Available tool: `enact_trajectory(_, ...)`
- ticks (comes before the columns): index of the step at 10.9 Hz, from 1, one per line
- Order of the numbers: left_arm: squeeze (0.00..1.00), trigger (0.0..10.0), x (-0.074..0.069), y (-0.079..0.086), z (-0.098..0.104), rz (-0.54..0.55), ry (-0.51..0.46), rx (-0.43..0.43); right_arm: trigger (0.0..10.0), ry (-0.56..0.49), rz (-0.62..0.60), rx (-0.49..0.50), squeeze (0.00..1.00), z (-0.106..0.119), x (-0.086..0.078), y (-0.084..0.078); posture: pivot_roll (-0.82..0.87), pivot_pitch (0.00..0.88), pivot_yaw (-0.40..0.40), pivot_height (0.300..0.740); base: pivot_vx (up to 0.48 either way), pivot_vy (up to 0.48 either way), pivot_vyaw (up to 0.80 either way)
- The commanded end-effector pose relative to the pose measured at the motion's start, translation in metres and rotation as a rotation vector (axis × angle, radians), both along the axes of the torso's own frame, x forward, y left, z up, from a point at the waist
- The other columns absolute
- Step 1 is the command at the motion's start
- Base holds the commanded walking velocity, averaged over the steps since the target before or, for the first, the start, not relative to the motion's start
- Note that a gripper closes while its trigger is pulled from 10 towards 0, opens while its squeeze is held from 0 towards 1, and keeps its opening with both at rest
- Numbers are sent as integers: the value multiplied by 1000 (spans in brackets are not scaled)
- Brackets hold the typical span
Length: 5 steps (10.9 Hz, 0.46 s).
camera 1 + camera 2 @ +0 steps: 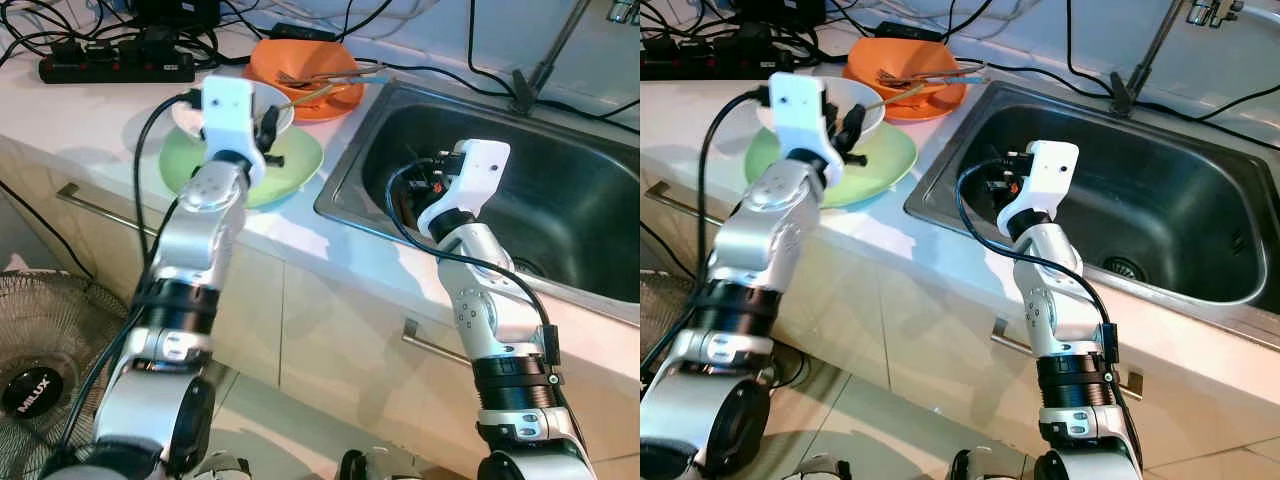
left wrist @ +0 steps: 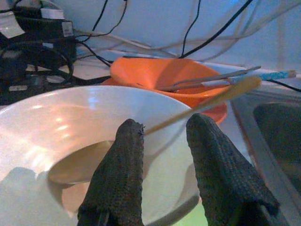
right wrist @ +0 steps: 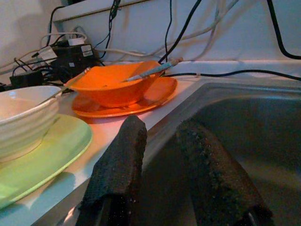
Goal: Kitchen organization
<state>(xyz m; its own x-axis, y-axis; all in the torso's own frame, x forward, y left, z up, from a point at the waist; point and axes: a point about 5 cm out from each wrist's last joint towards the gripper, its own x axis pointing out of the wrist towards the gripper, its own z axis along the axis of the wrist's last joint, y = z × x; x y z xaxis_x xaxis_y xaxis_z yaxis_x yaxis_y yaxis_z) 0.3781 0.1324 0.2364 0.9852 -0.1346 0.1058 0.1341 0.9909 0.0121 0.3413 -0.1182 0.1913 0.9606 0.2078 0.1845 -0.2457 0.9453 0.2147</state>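
currently your left gripper (image 2: 162, 141) sits open at a narrow gap over the near rim of the white bowl (image 2: 61, 122), which stands on the green plate (image 1: 290, 175). the wooden spoon (image 2: 207, 101) lies dead ahead between the fingers, bowl end down in the dish, handle running up and away toward the sink (image 1: 560, 190). right gripper (image 3: 160, 150), also parted and empty, hangs above the sink, so the left is the nearer arm.

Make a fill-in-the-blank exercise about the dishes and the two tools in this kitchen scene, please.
1. The white bowl stands on a ____ plate.
2. The orange bowl rests on an ____ plate.
3. The right tool hovers over the ____.
4. The left tool is at the rim of the ____ bowl.

Missing words: green; orange; sink; white
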Motion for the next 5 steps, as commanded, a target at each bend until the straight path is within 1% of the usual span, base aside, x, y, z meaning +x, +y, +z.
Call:
enact_trajectory(1,0,10000,-3,5,0,10,14,-15,10000,1,-15,3,0,2,-1,-5,-28,58,-76,719,0,0,0)
enact_trajectory(2,0,10000,-7,12,-1,29,31,-22,10000,5,-14,1,0,2,0,-6,-22,58,-84,719,0,0,0)
enact_trajectory(3,0,10000,-9,16,-2,39,43,-36,10000,6,-13,0,0,2,1,-5,-21,58,-85,719,0,0,0)
enact_trajectory(5,0,10000,-19,30,-2,70,65,-29,10000,9,-7,-3,0,3,2,-4,-16,56,-92,719,0,0,0)
